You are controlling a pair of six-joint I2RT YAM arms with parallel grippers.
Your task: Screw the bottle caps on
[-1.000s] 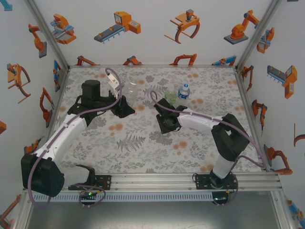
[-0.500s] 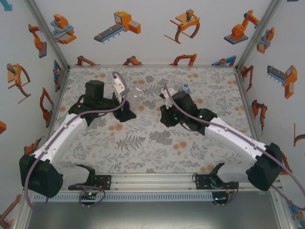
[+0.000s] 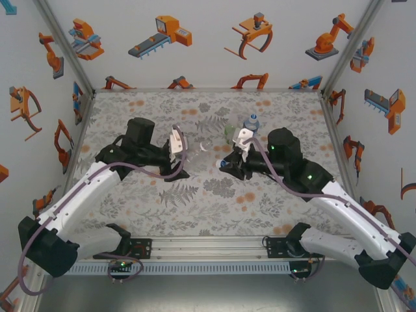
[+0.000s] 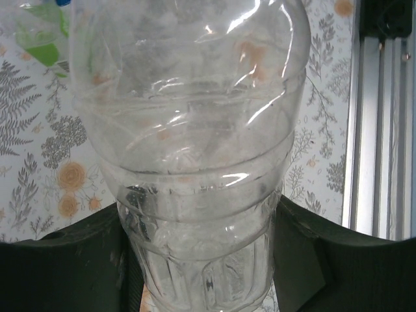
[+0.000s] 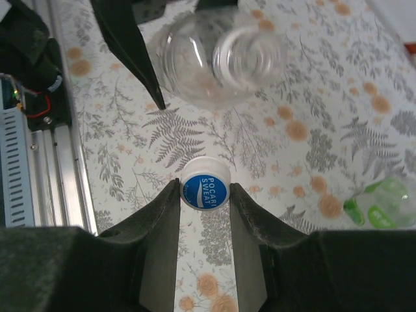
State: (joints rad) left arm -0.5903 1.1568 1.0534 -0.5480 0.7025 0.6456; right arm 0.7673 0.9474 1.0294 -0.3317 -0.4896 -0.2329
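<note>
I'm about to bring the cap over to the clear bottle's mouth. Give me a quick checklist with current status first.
1. Cap grip: right gripper pinches the small white round plastic cap with blue printed top: ok.
2. Bottle grip: left gripper clamps the plain clear plastic bottle: ok.
3. The bottle mouth is uncapped: ok.
4. Cap lined up with mouth: not ok; apart and offset in right wrist view.
5. Cap's open side toward mouth: cannot tell; threads hidden.
6. The green-tinted plastic bottle is off to one side: ok.
</note>
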